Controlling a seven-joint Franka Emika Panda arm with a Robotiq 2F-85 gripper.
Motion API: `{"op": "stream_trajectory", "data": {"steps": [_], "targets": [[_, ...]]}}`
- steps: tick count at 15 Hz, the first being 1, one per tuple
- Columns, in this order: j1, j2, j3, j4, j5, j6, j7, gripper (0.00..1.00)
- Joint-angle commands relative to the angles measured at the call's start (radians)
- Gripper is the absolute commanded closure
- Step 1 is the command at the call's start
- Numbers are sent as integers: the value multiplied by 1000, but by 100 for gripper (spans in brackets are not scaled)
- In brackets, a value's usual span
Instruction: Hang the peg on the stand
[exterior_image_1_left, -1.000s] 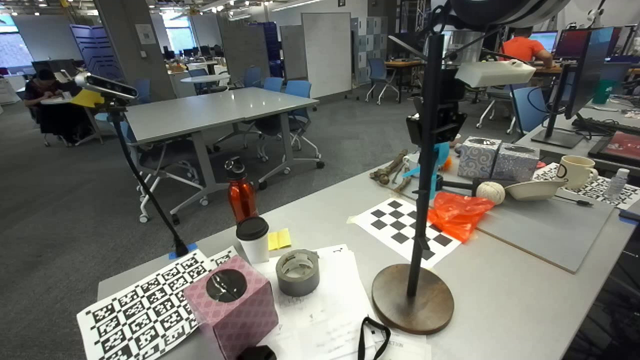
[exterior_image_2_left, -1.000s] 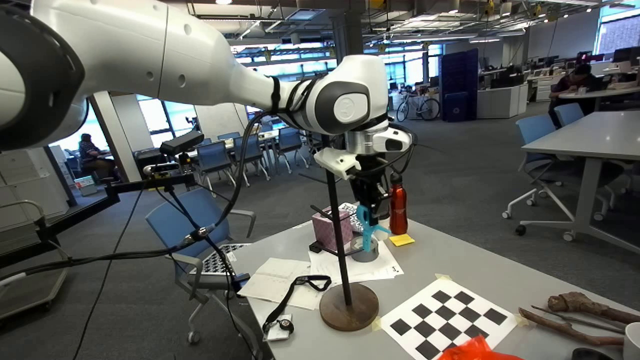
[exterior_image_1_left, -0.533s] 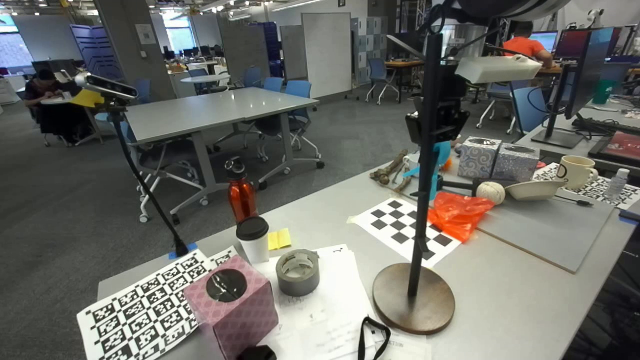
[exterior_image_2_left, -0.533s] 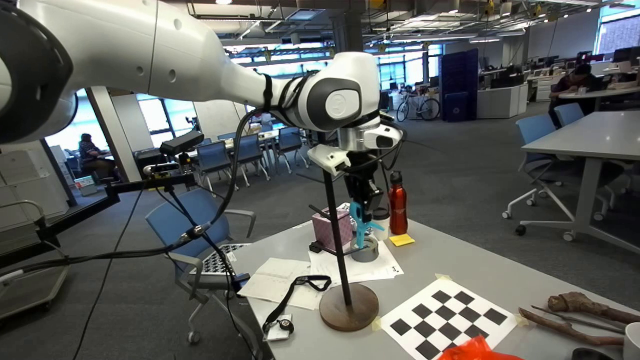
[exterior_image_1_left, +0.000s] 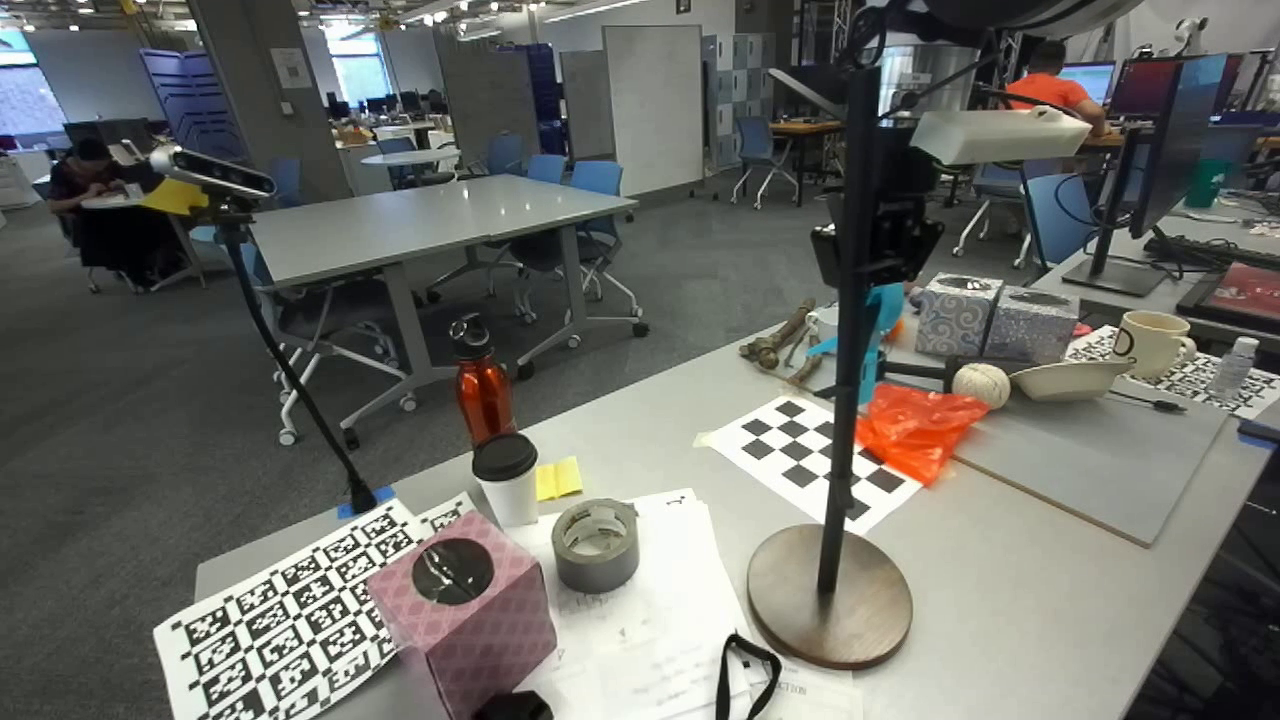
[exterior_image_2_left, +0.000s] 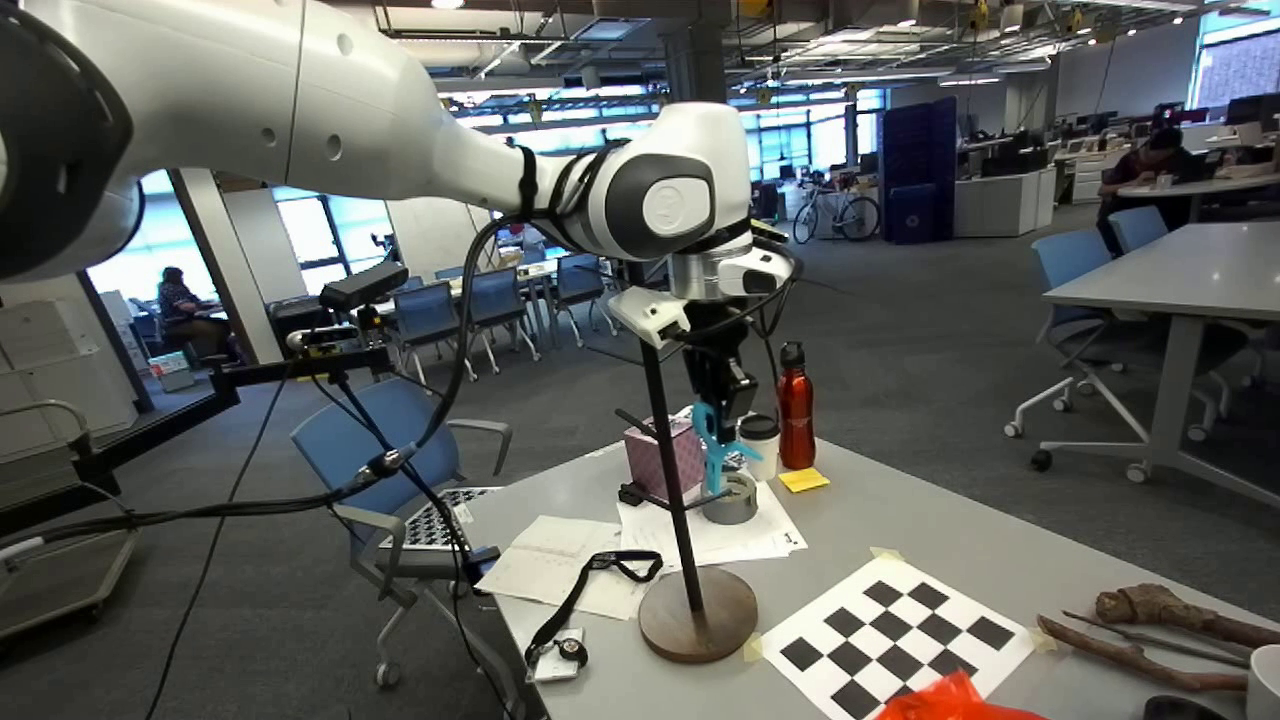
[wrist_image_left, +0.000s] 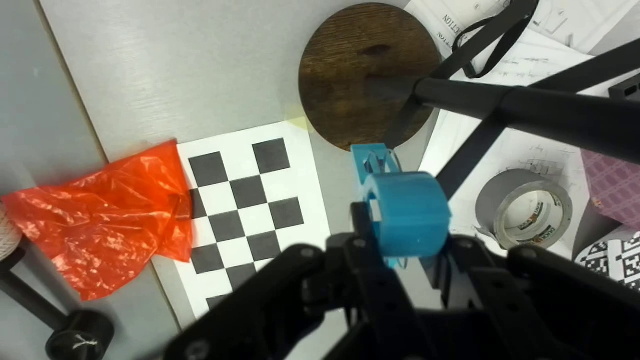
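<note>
Blue peg (exterior_image_2_left: 716, 457) clasped in the hand (wrist_image_left: 399, 239);
aloft, just right of the black stand (exterior_image_2_left: 677, 500) in an exterior view.

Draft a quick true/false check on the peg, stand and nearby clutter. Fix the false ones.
1. The stand is upright on a round brown base. True.
2. The claw is empty. False: the claw grips the light-blue peg above the table.
3. The white cup wears a black lid. True.
4. The tape roll stands on edge. False: the tape roll lies flat on the papers.
5. The crumpled red plastic lies on the round brown base. False: the crumpled red plastic lies partly over the checkerboard sheet.
6. The red bottle stands upright. True.
</note>
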Motion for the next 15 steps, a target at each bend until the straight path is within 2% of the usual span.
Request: {"op": "stream_trajectory", "data": {"steps": [1,15], "targets": [[5,-12,-8,-16,-8,12,32,94],[0,34,-11,32,8,24,54,94]]}}
